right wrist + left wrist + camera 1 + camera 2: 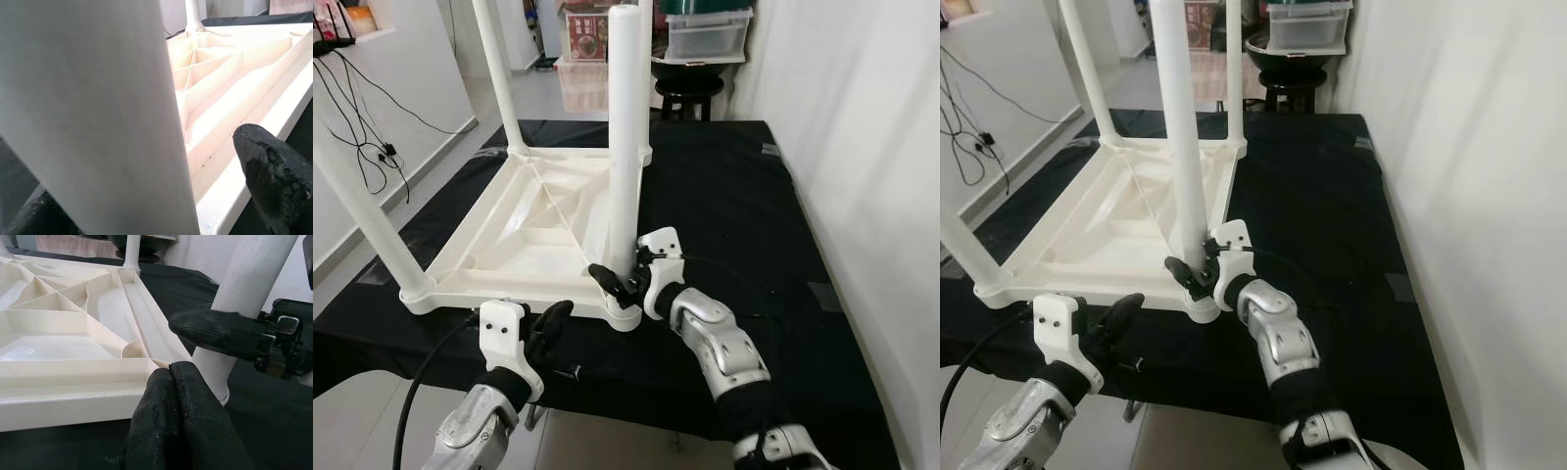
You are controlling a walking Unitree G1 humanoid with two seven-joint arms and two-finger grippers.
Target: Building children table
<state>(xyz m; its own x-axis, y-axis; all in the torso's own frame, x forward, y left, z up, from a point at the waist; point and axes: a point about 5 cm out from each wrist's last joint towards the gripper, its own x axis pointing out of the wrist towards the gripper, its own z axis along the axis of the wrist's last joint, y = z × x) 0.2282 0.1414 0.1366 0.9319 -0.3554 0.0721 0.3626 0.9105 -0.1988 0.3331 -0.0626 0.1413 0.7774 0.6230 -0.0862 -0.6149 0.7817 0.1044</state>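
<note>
Right gripper (pixel 625 277) is open around the tall white plastic leg (pixel 625 137) low, apparently to seat it in the upturned cream ribbed tabletop (pixel 524 230) corner socket, so keep it vertical w/ downward push; left gripper (pixel 551 328), fingers together, is idling nearby.

head stereo downward; wrists close on leg (pixel 624 147)

A broad worktop covered in matte black cloth (pixel 734 196) fills the middle of the room. A plain white wall (pixel 862 147) runs close along its right edge, lit evenly by soft daylight. On the left, a pale glossy tiled floor (pixel 431 117) stretches back, with thin black cables (pixel 362 137) trailing down a white wall and across it. Beyond the far end of the worktop stands a round dark wooden stool (pixel 687 93). Above it sits a clear plastic storage box (pixel 707 34), and just beside that a red printed carton (pixel 585 39).
</note>
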